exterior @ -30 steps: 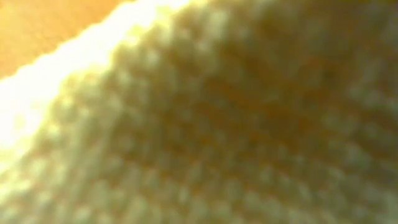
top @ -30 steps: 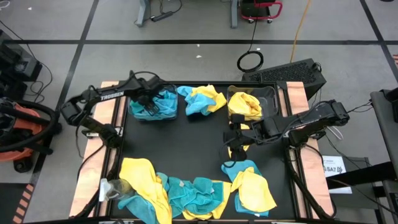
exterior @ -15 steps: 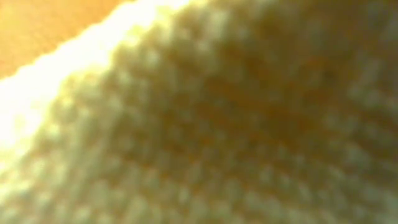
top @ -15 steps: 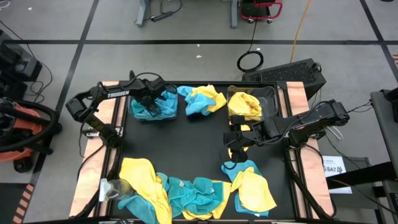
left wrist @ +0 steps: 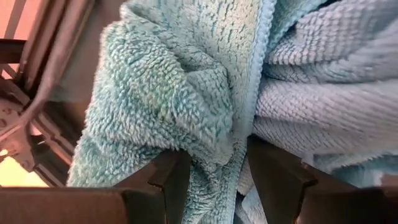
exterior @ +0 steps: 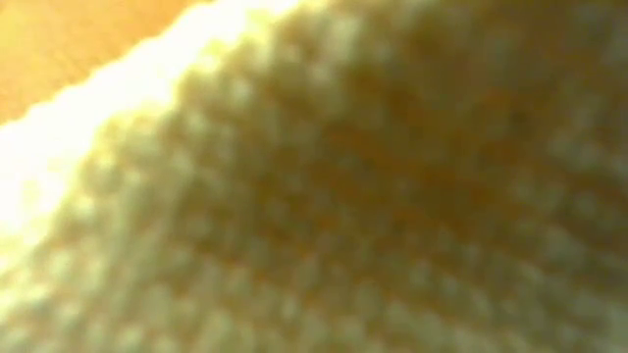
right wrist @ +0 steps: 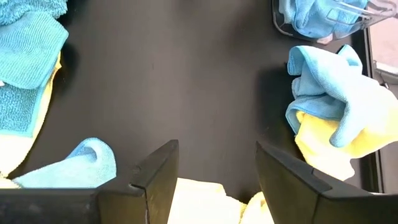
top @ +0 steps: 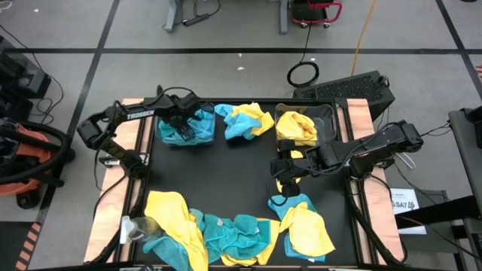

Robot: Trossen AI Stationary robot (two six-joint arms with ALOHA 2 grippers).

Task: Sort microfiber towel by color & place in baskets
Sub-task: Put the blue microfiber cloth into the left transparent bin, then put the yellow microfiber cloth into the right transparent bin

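The left pincer (top: 183, 119) sits down in the far-left basket (top: 185, 129), its fingers closed on a fold of teal towel (left wrist: 186, 106) that bunches between them in the left wrist view. Over the last second the arm behind it has only shifted slightly; the pincer itself has stayed put, with no release yet. That suggests the drop into the teal basket is at its end, with opening the fingers as the likely next step.

The right pincer (top: 285, 172) hovers over the dark surface (top: 226, 173) near the middle right, fingers apart and holding nothing, unchanged from a moment ago. A yellow towel (right wrist: 199, 193) lies just below and ahead of it.

The far-right basket (top: 325, 120) holds yellow towels (top: 295, 126). Between the baskets lies a mixed teal-and-yellow bundle (top: 245, 120), and a long heap of both colours (top: 226, 229) remains along the near edge. The low view is blocked by yellow cloth (exterior: 343, 196).
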